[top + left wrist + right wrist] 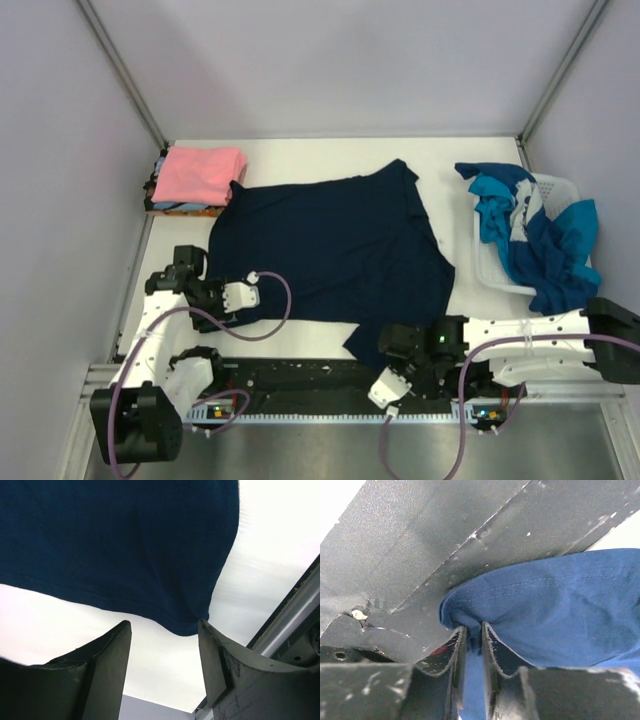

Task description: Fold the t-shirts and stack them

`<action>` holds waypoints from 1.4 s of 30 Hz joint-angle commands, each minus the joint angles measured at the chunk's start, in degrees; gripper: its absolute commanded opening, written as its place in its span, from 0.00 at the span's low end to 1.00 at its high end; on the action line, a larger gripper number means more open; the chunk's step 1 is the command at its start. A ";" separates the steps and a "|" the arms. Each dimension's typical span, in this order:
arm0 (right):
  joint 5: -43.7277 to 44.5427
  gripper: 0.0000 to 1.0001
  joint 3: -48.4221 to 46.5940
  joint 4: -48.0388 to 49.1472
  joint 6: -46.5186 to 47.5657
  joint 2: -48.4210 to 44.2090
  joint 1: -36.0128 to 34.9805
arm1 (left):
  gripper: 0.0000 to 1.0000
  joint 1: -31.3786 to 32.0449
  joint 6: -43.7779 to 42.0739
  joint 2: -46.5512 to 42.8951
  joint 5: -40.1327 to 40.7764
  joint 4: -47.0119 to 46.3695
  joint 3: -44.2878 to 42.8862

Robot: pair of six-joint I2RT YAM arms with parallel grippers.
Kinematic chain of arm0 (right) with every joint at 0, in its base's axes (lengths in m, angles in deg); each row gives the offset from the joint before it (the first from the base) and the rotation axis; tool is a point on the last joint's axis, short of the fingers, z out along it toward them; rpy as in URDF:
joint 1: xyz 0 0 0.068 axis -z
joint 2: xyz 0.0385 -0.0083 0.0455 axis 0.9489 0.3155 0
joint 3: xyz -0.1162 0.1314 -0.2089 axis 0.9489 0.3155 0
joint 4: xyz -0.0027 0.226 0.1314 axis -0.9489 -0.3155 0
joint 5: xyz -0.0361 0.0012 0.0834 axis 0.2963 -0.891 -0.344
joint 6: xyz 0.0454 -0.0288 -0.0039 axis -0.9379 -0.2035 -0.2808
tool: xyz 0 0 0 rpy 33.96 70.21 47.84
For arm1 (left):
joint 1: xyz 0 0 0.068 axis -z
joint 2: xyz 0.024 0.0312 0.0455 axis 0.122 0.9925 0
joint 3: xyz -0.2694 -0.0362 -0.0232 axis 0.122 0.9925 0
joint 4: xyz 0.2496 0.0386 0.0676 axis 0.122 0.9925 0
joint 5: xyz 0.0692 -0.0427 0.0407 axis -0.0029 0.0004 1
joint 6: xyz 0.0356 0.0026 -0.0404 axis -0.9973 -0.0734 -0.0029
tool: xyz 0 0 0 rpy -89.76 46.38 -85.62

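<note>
White worktop (300,150) stretches away from our two bases. Nearest to us, the right claw (472,630) is pinched tight on a fold of the navy t-shirt (330,250) at its near right corner, with the cloth bunched between the fingers above the dark rail (420,540) at the worktop's edge. Our left claw (164,627) stands spread apart with nothing in it. The shirt's near left corner lies just ahead, in line with the gap but not yet inside. That near hem runs left to right between the two claws, so we judge the left arm best placed to take the free corner. Beyond, the shirt lies spread over the middle. At the far left a folded pink t-shirt (200,172) tops a small pile (180,208). At the far right a white basket (560,185) holds crumpled teal and blue t-shirts (545,245).
</note>
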 commanded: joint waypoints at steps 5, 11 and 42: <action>7.04 0.00 -2.33 -5.98 0.45 -1.53 -0.43 | 0.62 0.04 -3.20 -0.15 -3.21 1.34 3.27; 10.31 0.00 -11.81 -30.40 0.81 -5.75 7.82 | 0.70 2.23 -2.76 -0.32 -5.93 2.29 3.45; 4.82 0.00 -29.92 -19.41 -0.76 -8.14 32.32 | 0.00 14.63 22.10 0.54 4.09 -7.98 -2.51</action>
